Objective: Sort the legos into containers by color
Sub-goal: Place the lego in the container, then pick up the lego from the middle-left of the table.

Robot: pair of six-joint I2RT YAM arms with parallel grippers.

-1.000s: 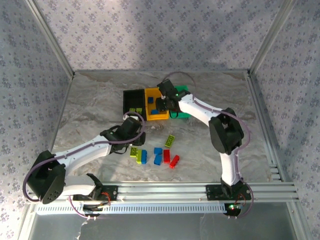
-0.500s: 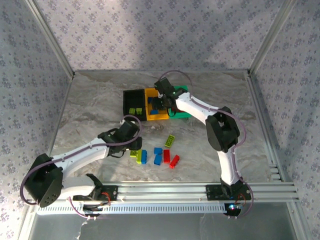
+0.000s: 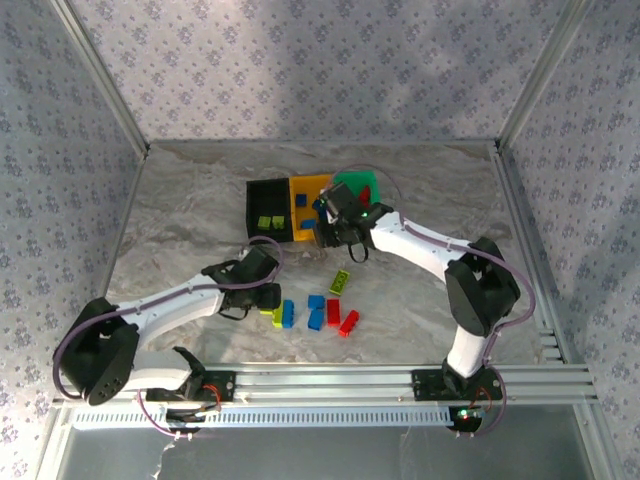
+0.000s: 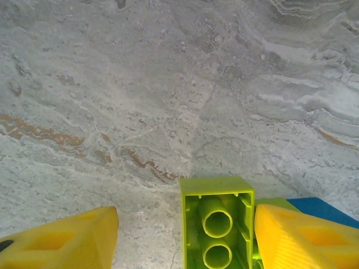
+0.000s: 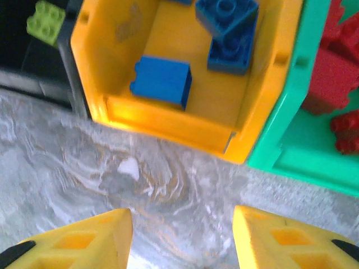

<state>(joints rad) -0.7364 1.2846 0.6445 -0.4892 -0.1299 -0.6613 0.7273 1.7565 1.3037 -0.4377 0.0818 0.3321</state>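
A lime lego lies studs-down on the table between the fingers of my left gripper. The gripper is open: the right finger is close beside the brick and the left finger stands well off. From above, this gripper hangs over the left end of the loose legos. My right gripper is open and empty above bare table, just in front of the orange-yellow container, which holds blue legos. The green container holds red legos. The black container holds lime legos.
Blue bricks, red bricks and two more lime bricks lie loose in front of the bins. A blue brick sits just beyond my left gripper's right finger. The three bins stand side by side mid-table.
My right gripper has pulled back from over the orange-yellow bin to the table in front of it. The left gripper has shifted toward the near side onto the lime brick, its jaws narrowing.
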